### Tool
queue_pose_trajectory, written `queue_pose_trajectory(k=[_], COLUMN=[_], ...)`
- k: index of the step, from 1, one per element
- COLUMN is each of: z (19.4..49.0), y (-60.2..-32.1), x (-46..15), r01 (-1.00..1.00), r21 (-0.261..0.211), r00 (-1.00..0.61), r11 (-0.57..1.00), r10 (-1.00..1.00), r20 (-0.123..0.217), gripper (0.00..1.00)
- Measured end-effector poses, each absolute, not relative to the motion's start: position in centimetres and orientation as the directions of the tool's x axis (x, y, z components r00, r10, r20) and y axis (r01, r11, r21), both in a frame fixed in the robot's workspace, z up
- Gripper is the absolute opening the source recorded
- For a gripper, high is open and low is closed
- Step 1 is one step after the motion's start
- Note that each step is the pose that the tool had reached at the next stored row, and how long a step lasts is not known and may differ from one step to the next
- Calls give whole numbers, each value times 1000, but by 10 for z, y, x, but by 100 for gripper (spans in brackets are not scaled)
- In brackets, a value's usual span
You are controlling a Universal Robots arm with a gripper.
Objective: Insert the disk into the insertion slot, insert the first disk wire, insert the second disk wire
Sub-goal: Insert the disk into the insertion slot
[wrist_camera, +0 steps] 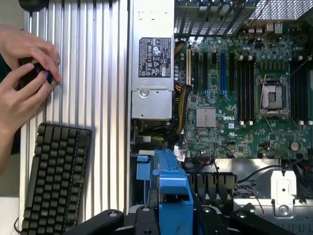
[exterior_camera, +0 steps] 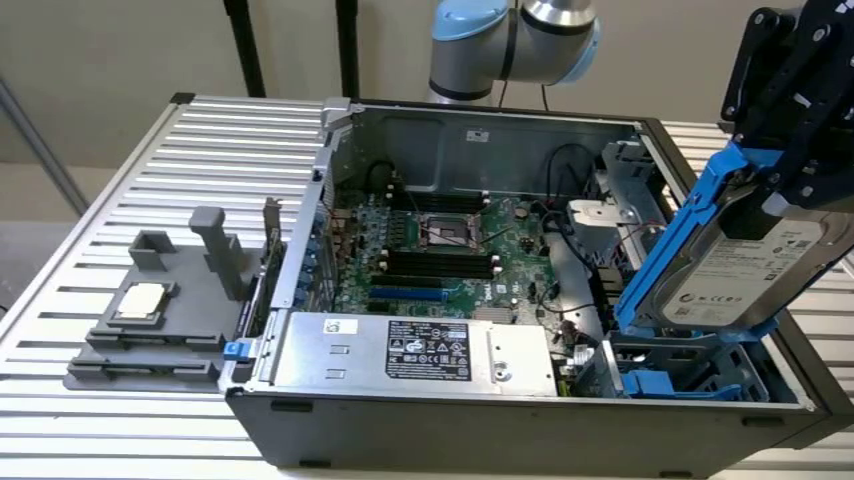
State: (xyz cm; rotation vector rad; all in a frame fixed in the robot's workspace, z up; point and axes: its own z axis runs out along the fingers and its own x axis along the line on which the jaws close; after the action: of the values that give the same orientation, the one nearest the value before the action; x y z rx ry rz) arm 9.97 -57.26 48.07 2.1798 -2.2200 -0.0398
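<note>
Gripping the flat silver-grey disk (exterior_camera: 754, 265) by its bright blue plastic carrier (exterior_camera: 694, 230), your gripper (exterior_camera: 787, 195) has its jaws clamped part open. The disk's long axis stands steeply, top leaning toward the exterior view's right, lower end over the grey metal insertion slot (exterior_camera: 627, 365).

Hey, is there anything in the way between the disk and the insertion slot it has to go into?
Nothing visible. The end effector holds the disk tilted just above the insertion slot, at the exterior view's right. The gap between them looks free, though the disk hides part of the opening.
</note>
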Motion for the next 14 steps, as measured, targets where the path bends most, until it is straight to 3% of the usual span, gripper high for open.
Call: queue_pose_trajectory(k=[14], z=[461], y=[-578], x=[110], r01=[-999], r21=[39], r00=[-18], r11=[18], r10=[-1000], r20=[0], gripper=[33])
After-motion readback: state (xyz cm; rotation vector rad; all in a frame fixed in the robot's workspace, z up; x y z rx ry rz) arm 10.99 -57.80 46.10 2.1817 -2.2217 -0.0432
